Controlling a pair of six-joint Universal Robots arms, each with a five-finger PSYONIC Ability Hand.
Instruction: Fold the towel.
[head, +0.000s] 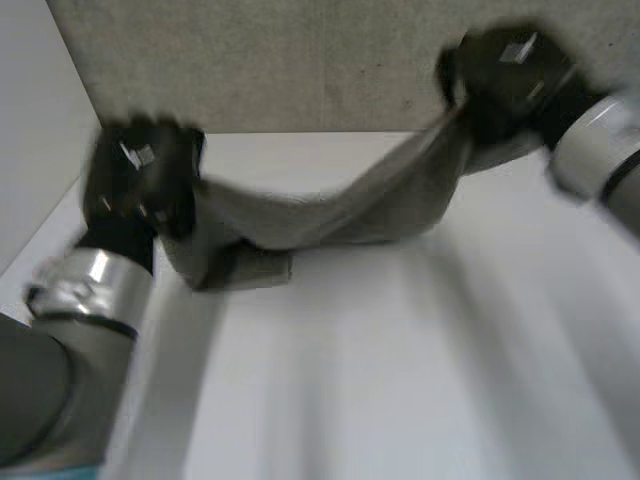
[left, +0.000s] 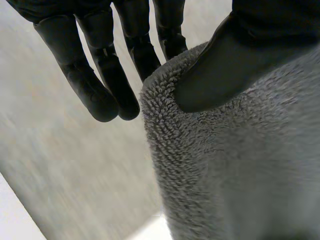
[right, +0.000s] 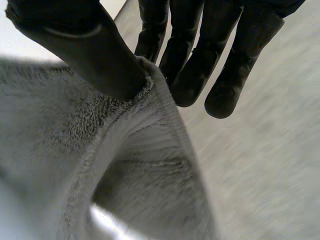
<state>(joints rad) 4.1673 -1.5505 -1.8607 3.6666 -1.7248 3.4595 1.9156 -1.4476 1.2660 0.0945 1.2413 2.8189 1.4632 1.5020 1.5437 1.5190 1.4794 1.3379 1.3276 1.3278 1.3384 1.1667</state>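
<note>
Now grey towel hangs slung between both hands above white table, lower end resting on table near left hand. Left hand pinches towel edge, thumb against fingers. Right hand pinches likewise, held higher.

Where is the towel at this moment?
In the head view the towel sags between the left hand and the right hand, its low end on the table beside the left hand.

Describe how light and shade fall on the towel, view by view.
Head view: the towel, held between left hand and right hand, shows a dark lower fold against the bright table. Left wrist view: evenly lit pile under the thumb. Right wrist view: the fold's hollow is shaded.
</note>
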